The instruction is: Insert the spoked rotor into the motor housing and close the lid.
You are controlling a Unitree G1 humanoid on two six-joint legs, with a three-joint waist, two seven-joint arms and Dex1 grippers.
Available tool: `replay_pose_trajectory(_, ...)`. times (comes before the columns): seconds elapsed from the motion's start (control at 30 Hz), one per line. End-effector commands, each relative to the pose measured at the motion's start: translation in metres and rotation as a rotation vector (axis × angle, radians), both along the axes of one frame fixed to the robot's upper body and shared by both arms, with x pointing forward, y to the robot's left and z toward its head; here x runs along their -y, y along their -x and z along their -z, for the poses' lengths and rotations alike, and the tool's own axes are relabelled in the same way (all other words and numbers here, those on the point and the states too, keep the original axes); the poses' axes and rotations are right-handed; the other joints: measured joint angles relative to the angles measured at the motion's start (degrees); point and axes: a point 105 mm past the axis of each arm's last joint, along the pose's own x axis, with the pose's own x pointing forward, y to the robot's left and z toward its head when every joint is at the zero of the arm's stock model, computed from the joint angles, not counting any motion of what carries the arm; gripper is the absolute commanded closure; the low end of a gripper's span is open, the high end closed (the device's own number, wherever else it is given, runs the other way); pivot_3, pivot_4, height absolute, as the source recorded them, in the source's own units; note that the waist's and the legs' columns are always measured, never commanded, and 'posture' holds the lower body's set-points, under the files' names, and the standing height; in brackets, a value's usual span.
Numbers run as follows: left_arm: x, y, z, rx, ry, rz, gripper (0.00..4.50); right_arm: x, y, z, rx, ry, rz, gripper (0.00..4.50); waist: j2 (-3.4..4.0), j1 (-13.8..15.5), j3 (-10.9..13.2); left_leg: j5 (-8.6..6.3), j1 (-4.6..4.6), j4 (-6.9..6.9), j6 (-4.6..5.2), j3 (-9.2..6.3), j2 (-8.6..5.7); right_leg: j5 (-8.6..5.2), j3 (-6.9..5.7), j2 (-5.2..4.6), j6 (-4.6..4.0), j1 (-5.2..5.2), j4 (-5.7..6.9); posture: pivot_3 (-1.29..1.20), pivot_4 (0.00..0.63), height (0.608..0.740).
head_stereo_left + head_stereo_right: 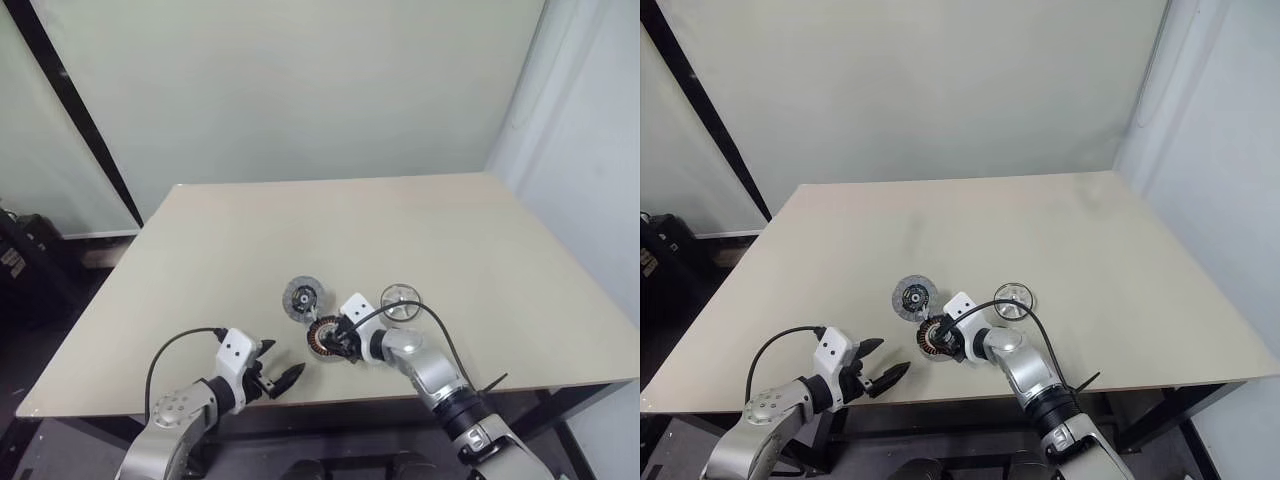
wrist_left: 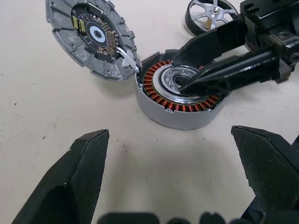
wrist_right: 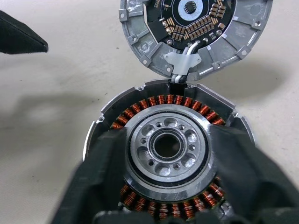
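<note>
Motor housing (image 3: 167, 154): flat on table, windings up — lid (image 2: 91, 37) lies beside, wire-linked.
Right gripper (image 3: 168, 144): fingers apart, straddling housing.
Left gripper (image 2: 187, 154): spread wide, empty.
Spoked rotor (image 2: 210, 14): lies behind the housing.

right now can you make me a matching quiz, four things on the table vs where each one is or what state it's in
Things:
1. motor housing
2. lid
3. spoked rotor
4. left gripper

States:
A. lying apart on the table, not in the housing
B. open over bare table, holding nothing
C. flipped open beside the housing, circuit side up
D. copper windings exposed, right gripper fingers astride it

Pairs: 1-D, 2-C, 3-A, 4-B
</note>
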Motion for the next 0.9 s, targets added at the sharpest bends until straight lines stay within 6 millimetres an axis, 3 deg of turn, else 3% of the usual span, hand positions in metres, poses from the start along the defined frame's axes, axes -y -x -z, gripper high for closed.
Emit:
replay_pose_trajectory(0.03, 0.005, -0.003, -0.013, 0.053, 0.006, 0.018, 0.00, -0.006, -0.004, -0.028, 0.053, -0.085, 0.000, 0.77, 0.00, 0.02, 0.00, 0.00, -0.08, 0.00, 0.00, -0.03, -0.01, 0.00, -0.01, 0.00, 0.00, -0.07, 0.00, 0.00, 0.000, 0.740)
replay_pose_trajectory(0.13, 0.006, -0.003, -0.013, 0.052, 0.007, 0.019, 0.00, -0.007, -0.002, -0.035, 0.068, -0.096, -0.015, 0.77, -0.01, 0.01, -0.01, 0.01, -0.42, 0.02, 0.01, -0.01, -0.02, 0.01, -0.01, 0.02, 0.01, -0.46, 0.03, 0.00, 0.000, 0.740)
replay_pose_trajectory(0.23, 0.006, -0.003, -0.013, 0.051, 0.007, 0.021, 0.00, -0.007, 0.000, -0.034, 0.080, -0.072, -0.025, 1.35, -0.01, 0.01, -0.01, 0.02, -0.44, 0.00, 0.02, 0.00, -0.02, 0.03, -0.02, 0.04, 0.03, -0.56, 0.05, 0.00, 0.000, 0.740)
replay_pose_trajectory(0.53, 0.006, -0.004, -0.015, 0.057, 0.005, 0.023, 0.00, 0.000, 0.006, 0.003, 0.023, 0.048, -0.037, 4.48, -0.02, 0.00, -0.01, 0.02, -0.41, -0.01, 0.01, 0.23, -0.02, 0.02, -0.05, 0.05, 0.02, -0.55, 0.05, 0.00, 0.000, 0.740)
replay_pose_trajectory(0.67, 0.006, -0.005, -0.016, 0.061, 0.006, 0.025, 0.00, 0.001, 0.006, 0.004, 0.023, 0.036, -0.028, 4.48, -0.03, 0.00, -0.02, 0.01, -0.32, 0.00, 0.01, 0.40, 0.01, 0.02, -0.03, 0.04, 0.02, -0.48, 0.05, 0.00, 0.000, 0.740)
replay_pose_trajectory(0.8, 0.007, -0.005, -0.016, 0.062, 0.008, 0.033, 0.00, 0.000, -0.005, -0.033, 0.066, -0.102, 0.029, 4.48, -0.02, 0.03, -0.02, 0.02, -0.38, 0.04, 0.01, 0.41, 0.02, 0.02, -0.02, 0.04, 0.02, -0.50, 0.06, 0.00, 0.000, 0.740)
replay_pose_trajectory(0.9, 0.009, -0.006, -0.016, 0.063, 0.010, 0.038, 0.00, 0.002, -0.007, -0.058, 0.087, -0.178, 0.047, 3.88, -0.03, 0.02, -0.02, 0.02, -0.45, 0.04, 0.02, 0.41, 0.01, 0.03, 0.02, 0.04, 0.03, -0.53, 0.07, 0.00, 0.000, 0.740)
